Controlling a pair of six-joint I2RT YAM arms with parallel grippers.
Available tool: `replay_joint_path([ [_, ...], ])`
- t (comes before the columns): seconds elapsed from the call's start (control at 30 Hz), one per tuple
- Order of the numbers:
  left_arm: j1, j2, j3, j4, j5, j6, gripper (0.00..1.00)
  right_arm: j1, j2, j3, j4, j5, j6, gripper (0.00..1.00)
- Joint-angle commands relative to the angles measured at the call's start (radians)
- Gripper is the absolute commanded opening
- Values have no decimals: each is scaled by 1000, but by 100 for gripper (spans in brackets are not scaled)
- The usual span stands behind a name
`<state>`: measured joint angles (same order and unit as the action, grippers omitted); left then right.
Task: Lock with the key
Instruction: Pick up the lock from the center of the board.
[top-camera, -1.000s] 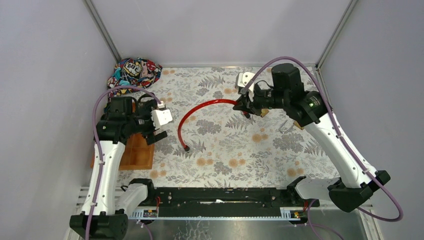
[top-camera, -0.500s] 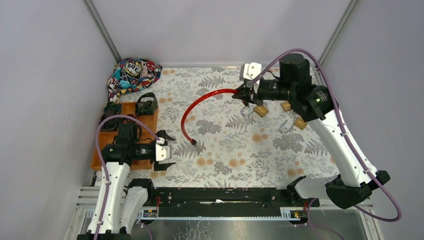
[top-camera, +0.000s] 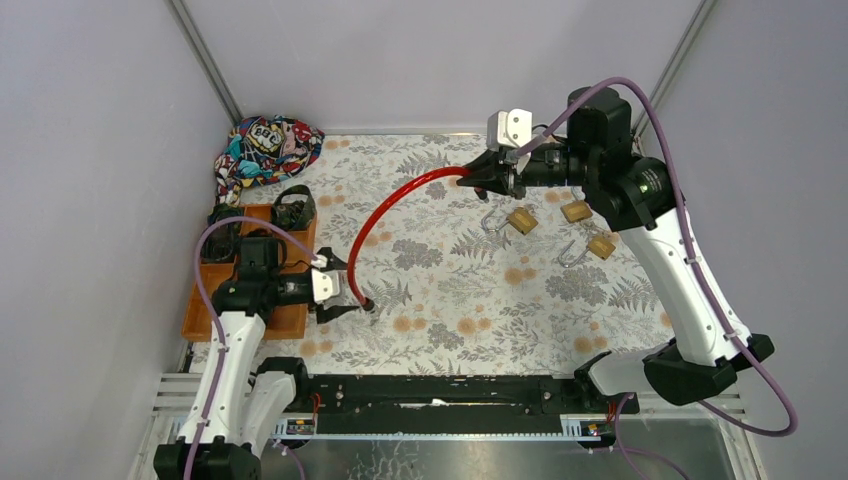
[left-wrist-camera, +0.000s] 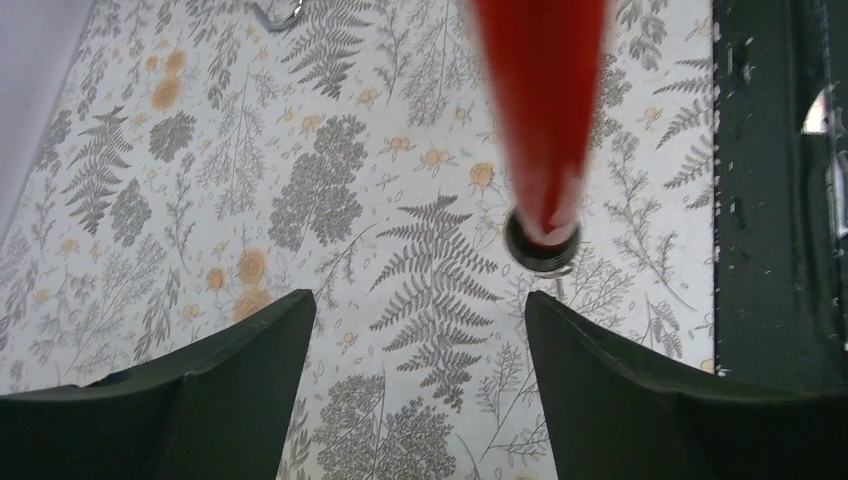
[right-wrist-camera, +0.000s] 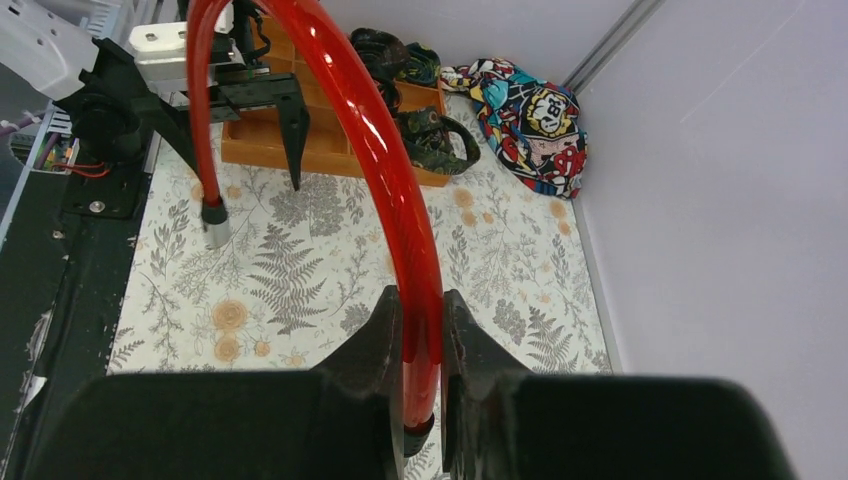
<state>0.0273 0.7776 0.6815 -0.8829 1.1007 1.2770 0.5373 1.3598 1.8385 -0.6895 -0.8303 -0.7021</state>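
The right arm reaches high and forward, its gripper clamped on the far end of the red cable. The left arm is folded low, its gripper spread wide just short of the cable's near end.

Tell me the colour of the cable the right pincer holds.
The cable is translucent red, clearest in the right wrist view.

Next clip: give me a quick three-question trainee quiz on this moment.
1. True or false: the right jaws are shut on the red cable.
2. The cable's free end is: A) in the orange tray; B) just ahead of the open left jaws; C) on a padlock.
3. What lies in the far left corner of the table?
Key: 1 true; 2 B; 3 a patterned cloth.
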Motion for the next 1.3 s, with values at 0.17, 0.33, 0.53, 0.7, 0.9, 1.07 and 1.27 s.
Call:
replay_joint_path([
  [0.17,-100,0,-4,-234,182,158,79,-6,5,78,51,-66,19,0],
  [0.33,-149,-27,-17,-224,180,161,89,-6,27,103,27,-82,18,0],
  [0.53,-154,20,-15,107,159,-146,90,-5,30,109,19,-101,21,0],
  [0.7,-196,64,-3,108,145,-124,86,-6,35,123,8,-106,25,0],
  [0.9,-244,56,-2,110,112,-125,25,-5,38,128,19,-85,38,0],
  [1.07,-259,44,35,124,149,-265,0,-6,27,80,110,10,170,0],
  [1.27,-287,-48,-47,925,-257,-1518,0,49,-113,-312,763,224,734,0],
])
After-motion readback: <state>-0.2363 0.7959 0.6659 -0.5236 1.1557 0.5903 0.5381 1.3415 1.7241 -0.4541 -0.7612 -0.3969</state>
